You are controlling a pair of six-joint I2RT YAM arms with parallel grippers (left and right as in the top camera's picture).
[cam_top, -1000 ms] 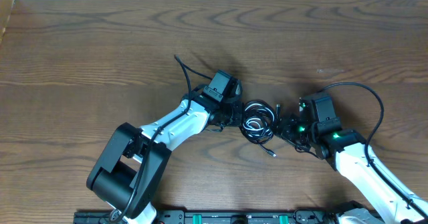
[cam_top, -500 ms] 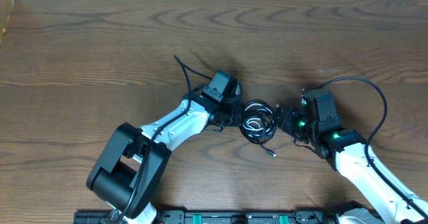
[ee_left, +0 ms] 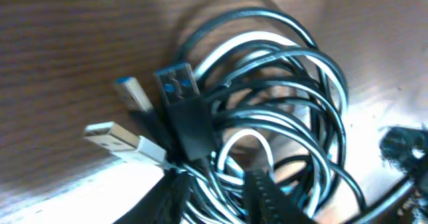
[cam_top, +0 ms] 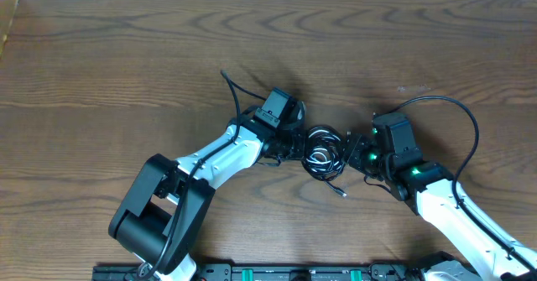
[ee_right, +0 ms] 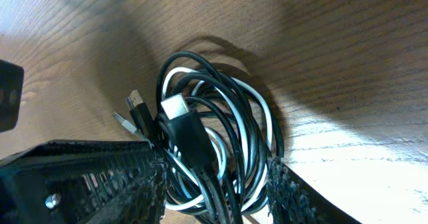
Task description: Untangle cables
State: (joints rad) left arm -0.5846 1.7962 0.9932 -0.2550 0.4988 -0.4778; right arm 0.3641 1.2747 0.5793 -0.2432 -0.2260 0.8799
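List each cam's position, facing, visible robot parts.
Overhead: above brown wooden table, straight down; white left arm and right arm, left claw, right claw flanking coiled black-and-white cable bundle.
Left wrist: on left arm, facing bundle; own fingers at bottom.
Right wrist: on right arm, bundle from opposite side; own fingers at bottom.
Shared: same bundle.

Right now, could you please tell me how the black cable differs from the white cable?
The black cable winds in more loops than the white cable and forms the coil's outer ring. The black cable's plug has a dark housing; the white cable's is white. Both lie coiled together on the table.
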